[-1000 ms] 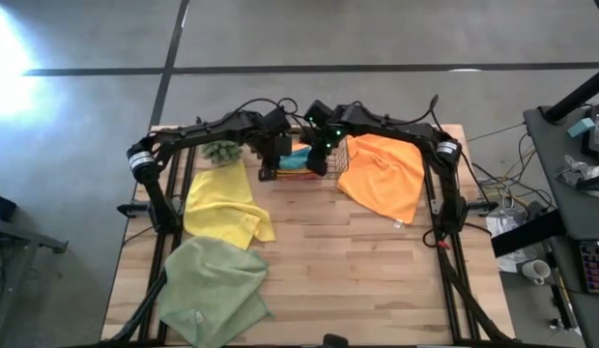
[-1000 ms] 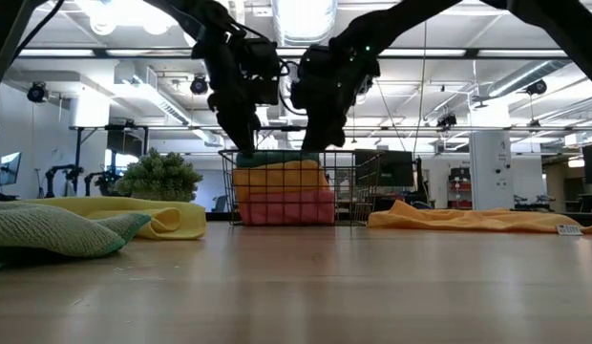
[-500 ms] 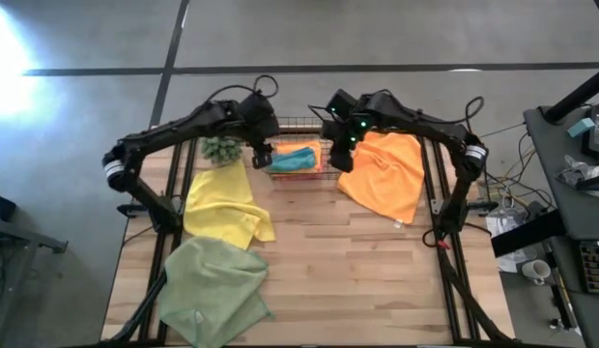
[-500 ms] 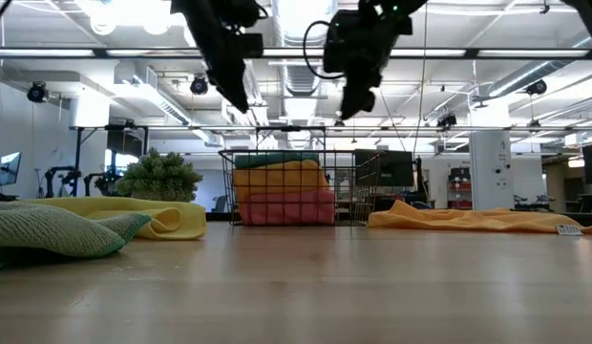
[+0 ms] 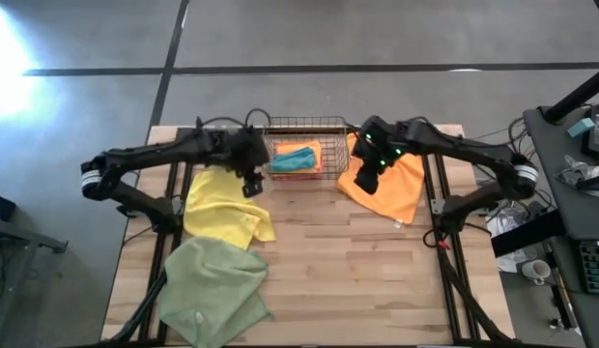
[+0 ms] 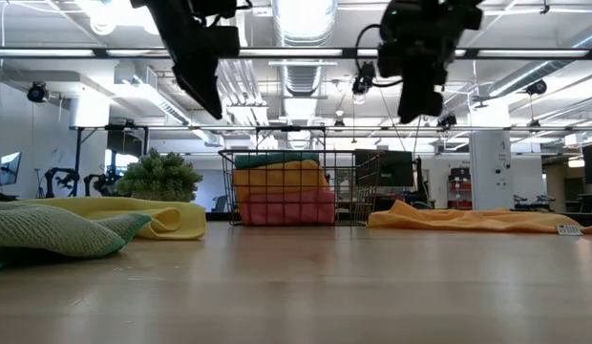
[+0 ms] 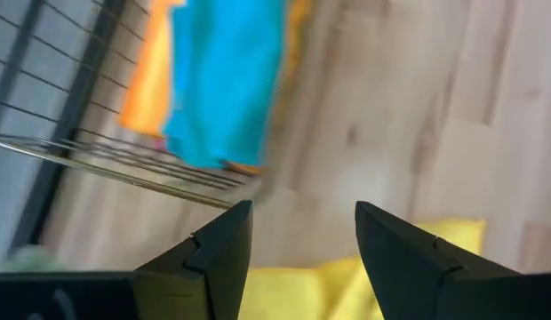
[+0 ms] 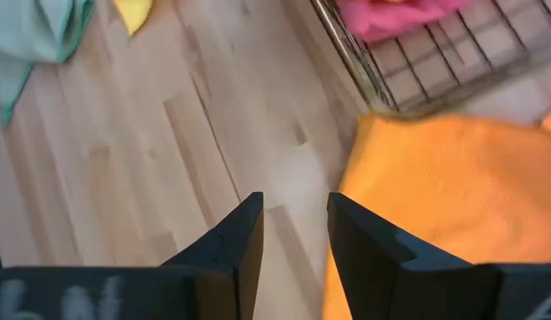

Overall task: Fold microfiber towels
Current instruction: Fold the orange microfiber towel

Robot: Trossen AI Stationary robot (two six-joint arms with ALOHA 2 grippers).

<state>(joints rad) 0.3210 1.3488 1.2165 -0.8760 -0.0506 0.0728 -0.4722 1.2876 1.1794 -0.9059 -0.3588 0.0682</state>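
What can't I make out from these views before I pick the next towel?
- Basket stack: the high view shows the teal towel on top and only parts of the orange and pink towels below; how those are folded is hidden.
- Sage green towel: its lower edge is cut off by the high view's frame.
- Orange towel: partly covered by the right gripper.
- Left wrist view: basket contents are blurred.

I see bright ceiling lights overhead, floor glare far left, and both wrist views motion-blurred
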